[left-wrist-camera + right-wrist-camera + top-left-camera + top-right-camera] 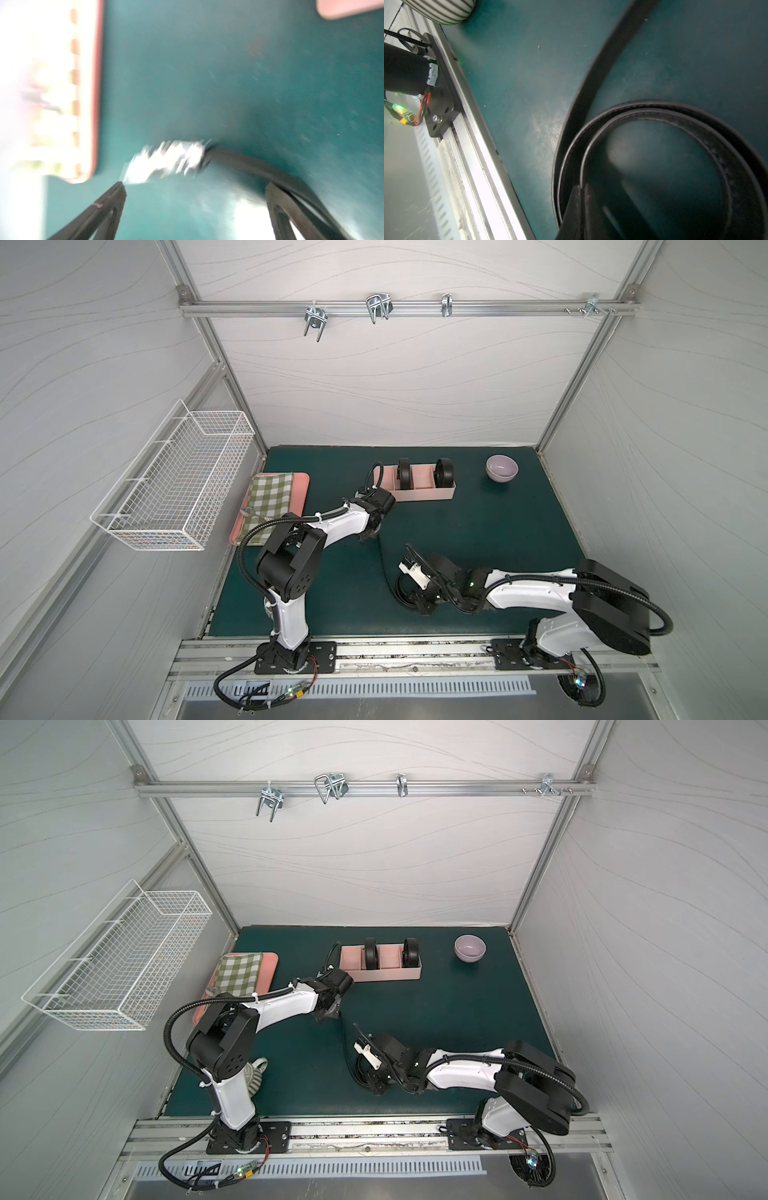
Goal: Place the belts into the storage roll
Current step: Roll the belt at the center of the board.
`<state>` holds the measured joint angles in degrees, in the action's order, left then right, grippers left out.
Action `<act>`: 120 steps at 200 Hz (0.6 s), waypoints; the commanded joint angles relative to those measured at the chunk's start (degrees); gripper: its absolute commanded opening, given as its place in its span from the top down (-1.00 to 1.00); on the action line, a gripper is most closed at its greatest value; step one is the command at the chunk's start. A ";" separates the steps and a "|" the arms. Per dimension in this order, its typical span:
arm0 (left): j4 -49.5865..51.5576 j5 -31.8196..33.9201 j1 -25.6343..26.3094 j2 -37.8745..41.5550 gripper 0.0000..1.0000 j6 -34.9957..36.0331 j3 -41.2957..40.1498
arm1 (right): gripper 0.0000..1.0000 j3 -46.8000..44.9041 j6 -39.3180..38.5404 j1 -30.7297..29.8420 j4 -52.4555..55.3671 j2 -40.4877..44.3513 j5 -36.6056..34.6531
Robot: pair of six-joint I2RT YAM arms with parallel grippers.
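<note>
Bystanders on and around the dark green worktop [478,531]

A white wire basket [174,481] hangs on the side wall, near a flat pink tray [303,489] that has a green checked cloth [268,499] lying over it. A lilac bowl [502,467] stands upright toward the far corner, well apart from the tray. Metal hooks [379,306] hang from the rail [498,306] across the back wall. A striped rounded vessel [255,1077] sits near the front edge, mostly hidden.

Two coiled belts [405,473] in storage roll [424,494], third belt [590,83] half-coiled

A robot lab booth: aluminium frame [249,308], grey wall panels [395,385], green mat [478,539].
</note>
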<state>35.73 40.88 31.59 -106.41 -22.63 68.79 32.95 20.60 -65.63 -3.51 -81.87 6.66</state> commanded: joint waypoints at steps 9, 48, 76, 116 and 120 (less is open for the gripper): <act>-1.50 0.15 -2.68 5.40 -0.99 -4.78 -0.97 | 1.00 -2.43 0.85 -0.72 6.35 1.39 -0.98; -11.58 -26.37 -2.52 17.39 -0.97 -14.16 -12.50 | 1.00 -2.75 0.19 -0.38 7.19 2.35 -1.71; -15.27 -40.39 -1.50 19.16 -0.86 -22.90 -19.66 | 1.00 -1.79 -0.36 -0.29 7.64 2.03 -1.34; -18.14 -45.38 2.05 14.76 -0.41 -27.49 -23.50 | 1.00 -1.76 -0.37 -0.23 7.64 2.23 -1.61; -18.35 -45.21 2.15 14.41 -0.35 -27.69 -23.67 | 1.00 -1.83 -0.38 -0.20 7.66 2.24 -1.67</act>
<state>21.67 2.09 32.51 -89.49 -44.14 45.98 31.64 20.95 -65.67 -1.83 -79.55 5.93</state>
